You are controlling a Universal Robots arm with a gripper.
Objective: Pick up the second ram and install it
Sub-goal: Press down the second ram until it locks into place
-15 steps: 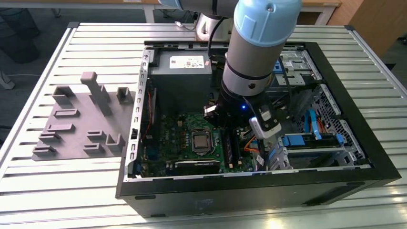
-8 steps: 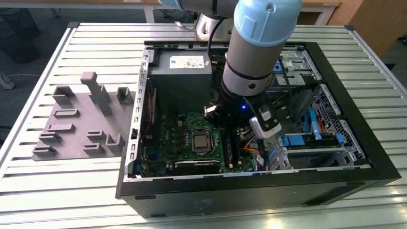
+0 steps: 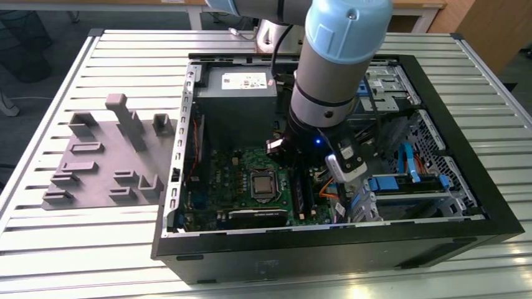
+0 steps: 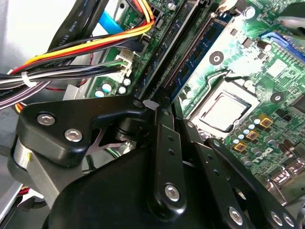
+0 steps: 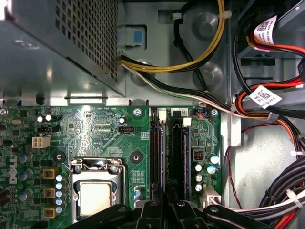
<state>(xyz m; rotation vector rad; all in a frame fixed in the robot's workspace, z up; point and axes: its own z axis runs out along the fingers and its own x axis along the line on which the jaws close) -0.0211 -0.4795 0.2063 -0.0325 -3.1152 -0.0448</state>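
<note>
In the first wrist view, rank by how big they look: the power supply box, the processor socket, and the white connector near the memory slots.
1. Power supply box, largest; it may sit nearer the camera.
2. Processor socket.
3. White connector, smallest.

Exterior view overlooks the open case (image 3: 465,205); both wrist views closely face its motherboard (image 5: 95,129).

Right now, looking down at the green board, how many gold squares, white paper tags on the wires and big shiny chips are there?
In the first wrist view:
Gold squares: 3
White paper tags: 2
Big shiny chip: 1
Total: 6
</note>
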